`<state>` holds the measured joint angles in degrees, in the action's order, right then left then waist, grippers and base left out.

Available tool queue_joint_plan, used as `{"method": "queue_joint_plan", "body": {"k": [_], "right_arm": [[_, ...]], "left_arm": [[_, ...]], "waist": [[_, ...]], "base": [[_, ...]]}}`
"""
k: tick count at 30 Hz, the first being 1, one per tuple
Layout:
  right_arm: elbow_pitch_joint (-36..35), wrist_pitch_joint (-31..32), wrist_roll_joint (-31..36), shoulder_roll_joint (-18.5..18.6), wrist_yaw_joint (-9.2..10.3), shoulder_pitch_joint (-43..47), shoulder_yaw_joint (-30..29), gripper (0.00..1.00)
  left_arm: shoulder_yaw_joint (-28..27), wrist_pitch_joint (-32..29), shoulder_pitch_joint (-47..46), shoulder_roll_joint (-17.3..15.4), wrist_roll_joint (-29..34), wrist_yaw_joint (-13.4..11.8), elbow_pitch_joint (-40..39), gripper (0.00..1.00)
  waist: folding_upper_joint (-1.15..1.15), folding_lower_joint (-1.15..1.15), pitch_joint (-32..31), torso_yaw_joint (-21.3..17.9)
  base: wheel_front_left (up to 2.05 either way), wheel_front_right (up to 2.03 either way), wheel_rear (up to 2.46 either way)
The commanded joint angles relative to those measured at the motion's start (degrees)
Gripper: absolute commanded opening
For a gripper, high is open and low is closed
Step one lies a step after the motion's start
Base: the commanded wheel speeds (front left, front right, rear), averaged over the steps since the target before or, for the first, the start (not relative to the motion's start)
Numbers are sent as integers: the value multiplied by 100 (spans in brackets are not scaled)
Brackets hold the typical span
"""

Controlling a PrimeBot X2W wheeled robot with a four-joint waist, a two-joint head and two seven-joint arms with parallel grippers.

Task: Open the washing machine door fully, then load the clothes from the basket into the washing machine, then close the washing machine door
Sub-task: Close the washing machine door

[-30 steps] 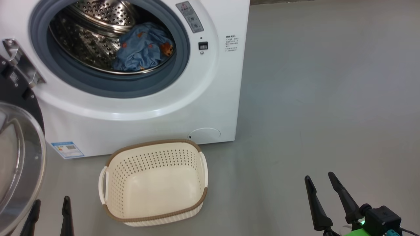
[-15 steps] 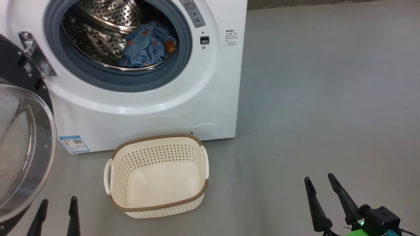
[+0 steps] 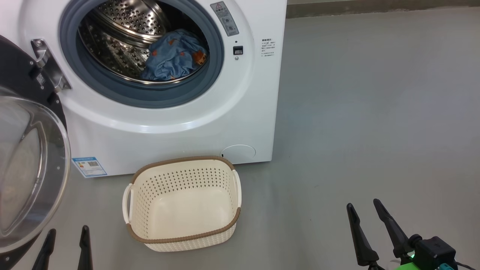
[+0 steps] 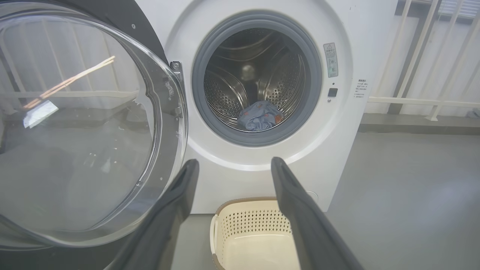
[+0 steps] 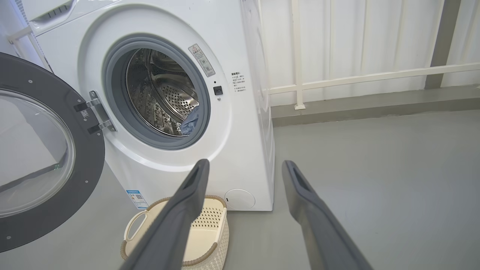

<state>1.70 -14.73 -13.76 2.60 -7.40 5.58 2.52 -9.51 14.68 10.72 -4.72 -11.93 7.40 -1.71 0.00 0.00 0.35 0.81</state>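
While left gripper (image 3: 68, 228) and right gripper (image 3: 363, 203) fingers gape empty, you risk washing machine door (image 3: 30, 168) trapping clothes (image 3: 174, 56) at drum (image 3: 120, 22) lip.

Laundry corner (indoor), washing machine (image 3: 180, 123), grey floor (image 3: 375, 112), white railing (image 5: 296, 56)

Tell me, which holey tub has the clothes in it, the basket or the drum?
The steel drum: the blue clothes with orange figures lie at its bottom. The cream basket on the floor has nothing in it.
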Motion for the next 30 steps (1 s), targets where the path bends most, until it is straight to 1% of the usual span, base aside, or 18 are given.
{"method": "queue_joint_plan", "body": {"k": [1,14,30], "right_arm": [[-117,-27,57,28,-9,-108,145,100],[-126,-27,47,28,-9,-102,122,100],[-74,-27,23,28,-9,-106,221,100]], "left_arm": [[-175,32,-125,-69,-27,9,-122,100],[-203,32,-145,-64,-89,9,-125,100],[-354,32,-212,-13,-175,9,41,100]], "waist": [[0,0,-3,5],[0,0,23,24],[0,0,21,532]], "base": [[0,0,0],[0,0,0],[0,0,0]]}}
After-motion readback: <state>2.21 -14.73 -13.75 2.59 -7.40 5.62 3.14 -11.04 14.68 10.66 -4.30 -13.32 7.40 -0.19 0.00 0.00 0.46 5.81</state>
